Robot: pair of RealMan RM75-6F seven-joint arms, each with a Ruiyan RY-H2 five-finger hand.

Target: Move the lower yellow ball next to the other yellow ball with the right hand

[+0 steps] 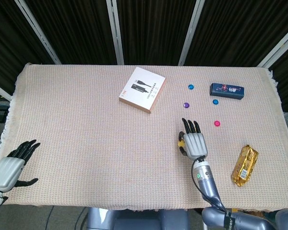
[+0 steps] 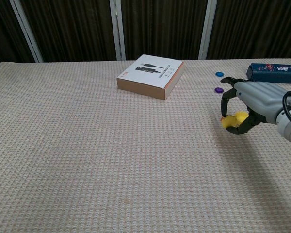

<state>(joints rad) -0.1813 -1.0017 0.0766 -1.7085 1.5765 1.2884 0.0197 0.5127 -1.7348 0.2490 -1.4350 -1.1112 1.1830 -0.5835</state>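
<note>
The right hand (image 2: 254, 104) pinches the small yellow ball (image 2: 228, 122); another yellow shape lies just behind it, probably the second ball, so release comes next.

- Right robot hand (image 2: 252, 108) holds a yellow ball (image 2: 228, 123) above the surface (image 1: 86, 124).
- Ahead of it: purple disc (image 1: 186, 104), blue discs (image 1: 191, 87), dark blue box (image 1: 226, 89).
- Pink disc (image 1: 217, 123) to its right; white carton (image 1: 142, 89) well apart, far-left.
- Open cloth lies to its left.
</note>
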